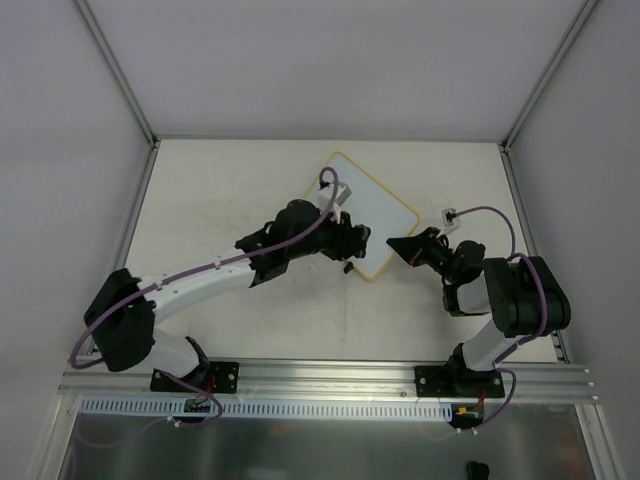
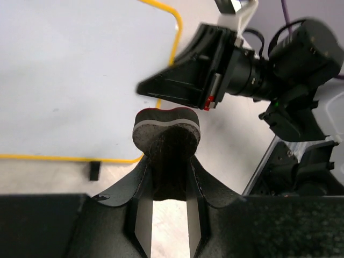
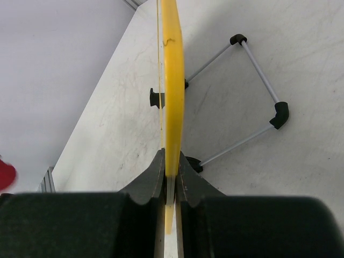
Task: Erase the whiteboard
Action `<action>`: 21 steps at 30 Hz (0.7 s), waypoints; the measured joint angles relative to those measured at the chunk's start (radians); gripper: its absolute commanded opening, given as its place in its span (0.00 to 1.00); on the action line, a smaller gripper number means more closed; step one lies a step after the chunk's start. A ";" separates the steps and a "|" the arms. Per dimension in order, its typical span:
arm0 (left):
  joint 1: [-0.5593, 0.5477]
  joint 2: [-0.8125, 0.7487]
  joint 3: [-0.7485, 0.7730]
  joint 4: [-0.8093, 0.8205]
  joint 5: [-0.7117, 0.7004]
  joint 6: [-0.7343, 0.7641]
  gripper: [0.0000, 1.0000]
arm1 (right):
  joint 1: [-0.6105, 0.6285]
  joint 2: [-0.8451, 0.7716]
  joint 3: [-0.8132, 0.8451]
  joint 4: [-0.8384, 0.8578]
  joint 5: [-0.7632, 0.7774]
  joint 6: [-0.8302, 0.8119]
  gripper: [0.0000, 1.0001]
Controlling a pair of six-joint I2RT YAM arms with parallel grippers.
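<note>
The left arm (image 1: 200, 275) comes from the near left corner and reaches across the worktop (image 1: 220, 190) to the middle. Its fingers (image 2: 144, 177) are closed tight on a small eraser (image 2: 166, 129). The eraser is dark and fuzzy, with a thin grey stripe near its top. In the left wrist view it sits at the rounded corner of the whiteboard (image 1: 372, 212), partly over the bare worktop and partly over the white part.

The whiteboard is in the middle of the worktop, a bit to the right and a bit to the far side. From above it is turned like a diamond, with one corner pointing at the arms. It has a white face and a thin yellow frame. A small black foot (image 2: 94, 170) sticks out under its near edge.

The right arm (image 1: 510, 300) is folded up at the right side. Its fingers (image 3: 150, 183) are pinched shut on the yellow edge of the board, partway along one side. In the right wrist view the board shows only as a thin yellow strip going straight up from between the fingers. To the right of that strip are thin grey rods (image 3: 260, 75) joined by black corner pieces, down by the worktop. I cannot tell if the rods touch the worktop.
</note>
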 measured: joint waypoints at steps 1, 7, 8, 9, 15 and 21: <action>0.018 -0.048 -0.018 -0.012 -0.005 -0.006 0.00 | 0.000 0.000 0.000 0.000 0.000 0.000 0.00; 0.137 -0.249 -0.171 -0.117 -0.041 -0.054 0.00 | 0.000 0.000 0.000 0.000 0.000 0.000 0.00; 0.157 -0.260 -0.198 -0.147 -0.042 -0.061 0.00 | 0.000 0.000 0.000 0.000 -0.001 0.000 0.00; 0.174 -0.264 -0.222 -0.180 -0.042 -0.067 0.00 | 0.000 0.000 0.000 0.000 0.000 0.000 0.00; 0.267 -0.199 -0.261 -0.312 -0.040 -0.081 0.00 | 0.000 0.000 0.002 -0.001 -0.001 0.000 0.00; 0.284 -0.175 -0.307 -0.348 -0.042 -0.097 0.00 | 0.000 0.000 0.002 -0.001 -0.001 0.000 0.00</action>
